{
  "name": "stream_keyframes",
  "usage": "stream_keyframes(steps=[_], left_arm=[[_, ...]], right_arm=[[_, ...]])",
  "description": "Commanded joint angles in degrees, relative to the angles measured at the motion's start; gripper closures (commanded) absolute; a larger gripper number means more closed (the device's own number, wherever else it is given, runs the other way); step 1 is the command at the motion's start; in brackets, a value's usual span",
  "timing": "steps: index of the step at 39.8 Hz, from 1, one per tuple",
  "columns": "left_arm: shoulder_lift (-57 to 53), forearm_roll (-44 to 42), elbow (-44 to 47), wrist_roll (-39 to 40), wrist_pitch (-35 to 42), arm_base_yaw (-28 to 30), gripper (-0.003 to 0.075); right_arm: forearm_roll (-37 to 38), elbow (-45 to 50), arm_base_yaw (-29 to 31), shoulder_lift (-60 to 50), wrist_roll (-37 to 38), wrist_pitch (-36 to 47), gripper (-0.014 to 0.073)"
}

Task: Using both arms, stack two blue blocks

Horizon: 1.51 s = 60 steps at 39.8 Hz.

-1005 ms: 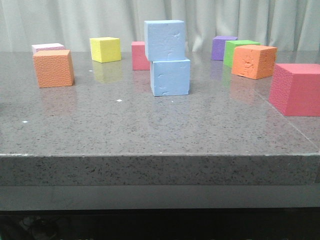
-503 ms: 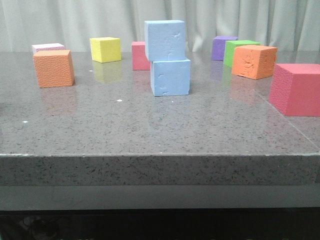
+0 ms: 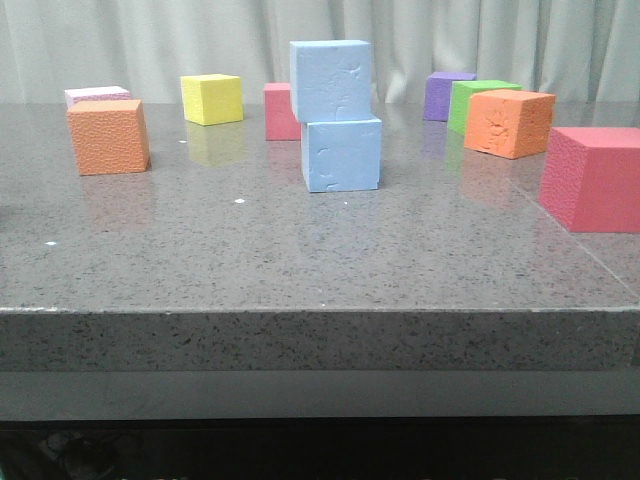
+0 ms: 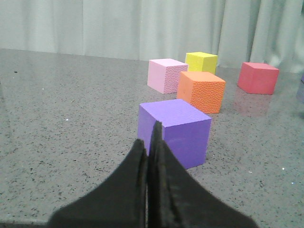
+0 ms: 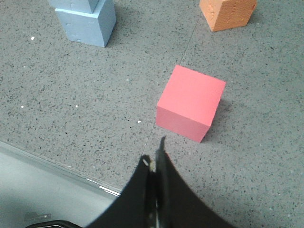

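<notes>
Two pale blue blocks stand stacked mid-table: the upper blue block (image 3: 330,80) rests on the lower blue block (image 3: 341,154), shifted a little left. The right wrist view shows the lower block (image 5: 88,23) and a bit of the upper block (image 5: 76,4). Neither gripper shows in the front view. My left gripper (image 4: 149,142) is shut and empty, just in front of a purple cube (image 4: 174,130). My right gripper (image 5: 156,156) is shut and empty above the table's near edge, short of a red cube (image 5: 190,102).
Orange cube (image 3: 108,136), pale pink cube (image 3: 96,96), yellow cube (image 3: 211,99) and a red cube (image 3: 280,111) stand left and behind the stack. Purple (image 3: 446,95), green (image 3: 478,103), orange (image 3: 508,122) and large red cubes (image 3: 592,177) stand to the right.
</notes>
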State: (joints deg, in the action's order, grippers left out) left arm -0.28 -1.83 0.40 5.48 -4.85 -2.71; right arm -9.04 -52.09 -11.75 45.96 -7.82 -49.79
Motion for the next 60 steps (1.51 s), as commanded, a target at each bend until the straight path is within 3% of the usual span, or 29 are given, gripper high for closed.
stream_keyframes(steps=[1,19,29,35,43,60], left_arm=[[-1.36,-0.01,2.06,0.38,4.85,-0.41,0.0738],[-1.36,-0.01,2.06,0.38,4.85,-0.41,0.0738],[-1.29,-0.01,2.06,0.38,4.85,-0.41,0.0738],[-1.29,-0.01,2.06,0.38,4.85,-0.41,0.0738],[-1.29,-0.01,2.06,0.38,4.85,-0.41,0.0738],[-1.29,-0.01,2.06,0.38,4.85,-0.41,0.0738]], right_arm=[[-0.53,-1.45,0.14,-0.45,-0.7,3.15,0.0662],[0.78,0.64,-0.09,-2.78,-0.7,4.98,0.0662],[1.24,25.12,6.45,-22.21,-0.7,32.58,0.0662],[-0.42,42.25,9.82,-37.53,-0.7,43.54,0.0662],[-0.63,50.73,10.56,-46.9,-0.7,45.59,0.0662],[-0.63,53.6,10.51,-47.67,-0.7,47.51,0.0662]])
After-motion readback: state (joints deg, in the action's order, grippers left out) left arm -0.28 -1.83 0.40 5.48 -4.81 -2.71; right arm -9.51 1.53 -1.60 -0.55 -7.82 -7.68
